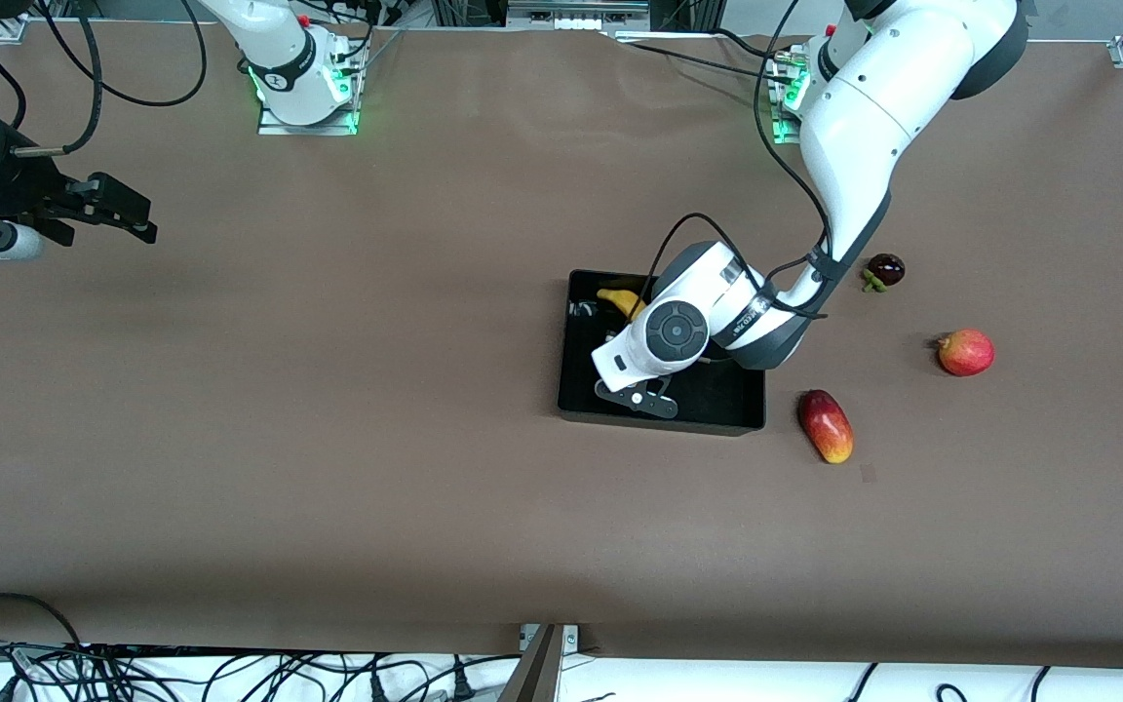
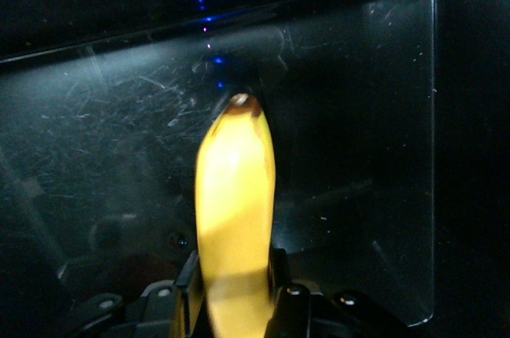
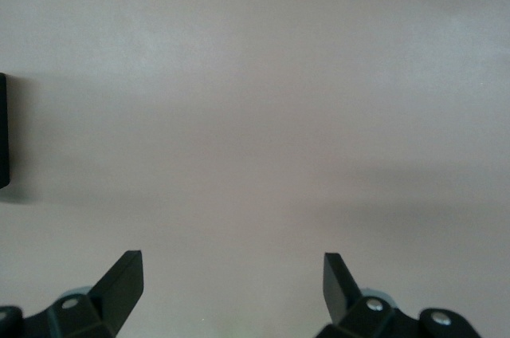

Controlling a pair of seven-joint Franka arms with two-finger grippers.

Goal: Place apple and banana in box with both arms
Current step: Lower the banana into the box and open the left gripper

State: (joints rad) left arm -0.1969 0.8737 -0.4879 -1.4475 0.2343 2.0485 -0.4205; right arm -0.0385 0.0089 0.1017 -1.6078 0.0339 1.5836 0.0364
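Note:
The black box (image 1: 659, 421) lies near the table's middle. My left arm reaches down into it, and its wrist hides most of the inside. My left gripper (image 2: 233, 278) is opening around the yellow banana (image 2: 235, 194), with a finger on each side. The banana's dark tip points at the box's scratched glossy floor (image 2: 358, 115). In the front view only one end of the banana (image 1: 621, 298) shows past the wrist. The apple is out of view. My right gripper (image 1: 137, 219) is open and empty (image 3: 233, 274) over bare table at the right arm's end.
Three fruits lie on the table toward the left arm's end, outside the box: a dark purple fruit (image 1: 885, 269), a pinkish-red round fruit with a side nub (image 1: 965, 352), and an oblong red-yellow fruit (image 1: 826, 426) beside the box's corner.

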